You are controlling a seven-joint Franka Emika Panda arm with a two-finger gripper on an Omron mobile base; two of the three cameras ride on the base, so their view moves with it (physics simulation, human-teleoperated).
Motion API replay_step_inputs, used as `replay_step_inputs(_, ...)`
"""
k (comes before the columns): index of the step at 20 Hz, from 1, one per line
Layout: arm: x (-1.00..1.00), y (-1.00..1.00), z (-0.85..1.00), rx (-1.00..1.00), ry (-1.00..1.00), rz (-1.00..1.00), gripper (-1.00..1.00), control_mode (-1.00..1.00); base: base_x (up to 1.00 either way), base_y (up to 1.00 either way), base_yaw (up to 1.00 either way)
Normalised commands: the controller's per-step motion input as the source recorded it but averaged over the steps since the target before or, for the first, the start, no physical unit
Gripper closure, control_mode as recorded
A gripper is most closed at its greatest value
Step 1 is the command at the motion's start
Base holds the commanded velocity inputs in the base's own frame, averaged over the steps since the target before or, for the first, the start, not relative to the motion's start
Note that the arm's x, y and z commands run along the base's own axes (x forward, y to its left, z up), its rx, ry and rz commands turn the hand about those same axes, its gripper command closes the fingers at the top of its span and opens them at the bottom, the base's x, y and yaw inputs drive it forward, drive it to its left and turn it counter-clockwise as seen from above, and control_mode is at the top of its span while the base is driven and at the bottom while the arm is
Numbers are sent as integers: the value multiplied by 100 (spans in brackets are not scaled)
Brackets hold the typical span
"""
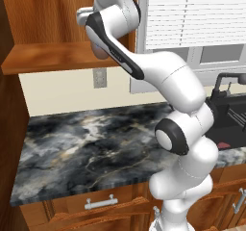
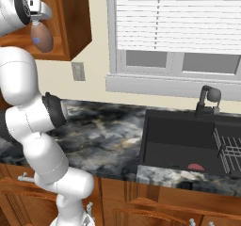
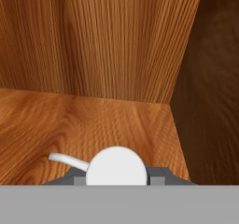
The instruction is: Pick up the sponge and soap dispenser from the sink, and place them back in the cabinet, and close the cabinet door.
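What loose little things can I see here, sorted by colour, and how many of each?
Orange-brown: 1, soap dispenser, held in the cabinet
Red-pink: 1, sponge, in the sink
Total: 2

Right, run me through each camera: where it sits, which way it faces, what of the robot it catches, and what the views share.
Left base view: behind-left of the arm, facing the counter and cabinet; white arm crosses it.
Right base view: behind-right, facing the sink, sponge and window; arm at left, soap dispenser raised at the cabinet.
Hand view: on the hand, looking along the shelf into the cabinet's corner; pump top between the fingertips.
Shared: both base views show dispenser, counter, sink.
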Motion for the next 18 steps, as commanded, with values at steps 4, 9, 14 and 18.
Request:
replay_step_inputs(4,0,0,0,0,0,0,100,-100,0,0,0)
replay_step_inputs(9,0,0,0,0,0,0,100,-100,0,0,0)
replay_step_inputs(14,0,0,0,0,0,0,-100,-100,0,0,0)
replay_step_inputs(18,0,0,-6,0,-6,0,-100,-100,0,0,0)
